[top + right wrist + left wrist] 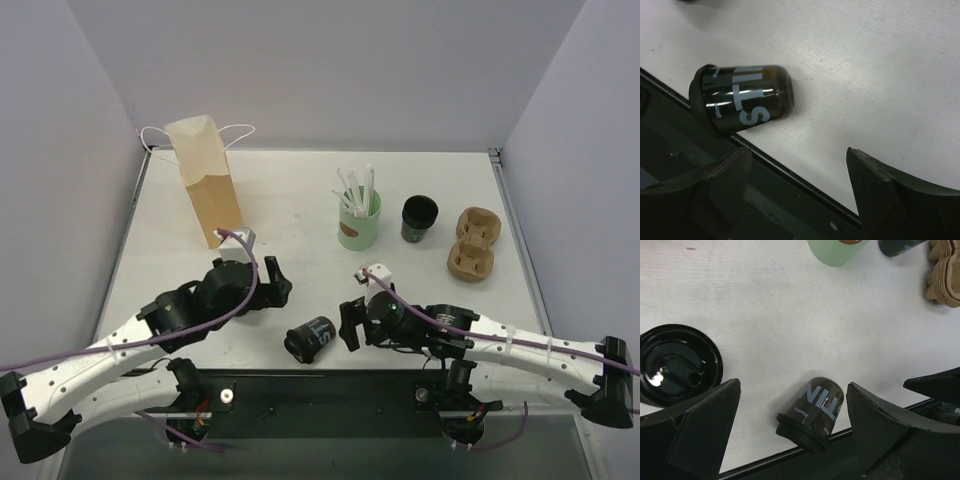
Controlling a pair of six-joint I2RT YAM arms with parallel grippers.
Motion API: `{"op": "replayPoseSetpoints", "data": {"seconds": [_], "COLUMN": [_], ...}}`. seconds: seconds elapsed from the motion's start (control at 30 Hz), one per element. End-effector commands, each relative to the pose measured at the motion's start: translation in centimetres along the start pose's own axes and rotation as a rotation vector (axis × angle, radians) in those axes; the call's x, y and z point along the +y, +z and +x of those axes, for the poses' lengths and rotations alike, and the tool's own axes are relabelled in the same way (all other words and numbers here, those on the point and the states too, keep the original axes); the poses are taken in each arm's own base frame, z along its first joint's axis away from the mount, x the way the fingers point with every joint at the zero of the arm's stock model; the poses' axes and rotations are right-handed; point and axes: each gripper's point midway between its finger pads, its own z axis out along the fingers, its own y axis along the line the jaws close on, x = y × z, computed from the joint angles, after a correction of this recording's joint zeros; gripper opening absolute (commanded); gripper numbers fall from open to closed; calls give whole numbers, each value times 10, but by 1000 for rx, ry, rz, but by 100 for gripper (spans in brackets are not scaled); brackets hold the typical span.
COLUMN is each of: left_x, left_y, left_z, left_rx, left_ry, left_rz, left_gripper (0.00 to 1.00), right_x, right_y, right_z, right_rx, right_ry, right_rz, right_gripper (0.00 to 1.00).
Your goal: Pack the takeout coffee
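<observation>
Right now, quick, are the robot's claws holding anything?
Left claw: open, holding nothing.
Right claw: open, holding nothing.

Takeout coffee (pixel 310 339): small black lidded cup, pale lettering, lying on side at table (pixel 300 200) near edge.

The coffee cup (pixel 310 338) lay on its side at the near edge of the bench (pixel 290 200), flanked by the left claw (pixel 272 285) and the right claw (pixel 349 325), both spread wide; bare bench lay open just beyond it. A lid (pixel 677 365) lay beside the left claw. Farther back, a clear lane ran between the bag (pixel 205 180) and the green cup (pixel 359 224); a black cup (pixel 420 218) and carrier (pixel 472 243) crowded the far right.
</observation>
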Motion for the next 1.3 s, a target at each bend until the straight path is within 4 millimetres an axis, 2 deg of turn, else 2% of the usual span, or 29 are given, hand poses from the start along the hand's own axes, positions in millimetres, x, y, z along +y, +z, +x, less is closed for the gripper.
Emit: {"op": "replayPoseSetpoints", "data": {"seconds": [0.0,0.03,0.07,0.1,0.13,0.17,0.2,0.23,0.3,0.4,0.53,0.63,0.83,0.93,1.27], "left_x": [31,38,42,49,52,57,59,63,75,80,84,84,86,88,101], "left_y": [-33,-38,-44,-53,-58,-63,-73,-77,-89,-101,-106,-108,-113,-115,-132], "left_z": [-6,-7,-7,-7,-8,-6,-12,-12,-15,-19,-17,-17,-19,-21,-35], "left_rx": [-5,-11,-15,-18,-25,-22,-49,-56,-80,-109,-120,-126,-134,-147,-235], "left_ry": [13,8,2,-6,-12,-12,-40,-47,-67,-90,-116,-125,-135,-146,-210], "left_rz": [-72,-90,-99,-101,-100,-108,-85,-92,-113,-94,-79,-67,-62,-65,-67], "left_gripper": [95,94,94,94,94,94,93,93,93,93,92,91,90,89,89], "right_x": [35,45,50,61,65,76,88,92,102,116,131,124,106,103,121], "right_y": [-2,5,7,5,13,13,12,20,25,42,66,82,91,97,114], "right_z": [-32,-25,-27,-36,-33,-33,-41,-38,-37,-40,-47,-48,-51,-50,-53], "right_rx": [-108,-84,-86,-104,-88,-83,-95,-80,-67,-48,-33,-24,-39,-32,-32], "right_ry": [-46,-83,-90,-95,-122,-143,-155,-179,-214,-253,-303,-295,-278,-282,-258], "right_rz": [34,42,52,45,66,50,37,58,63,85,119,184,269,284,254], "right_gripper": [78,78,77,76,75,75,74,74,73,72,69,64,53,49,48]}}
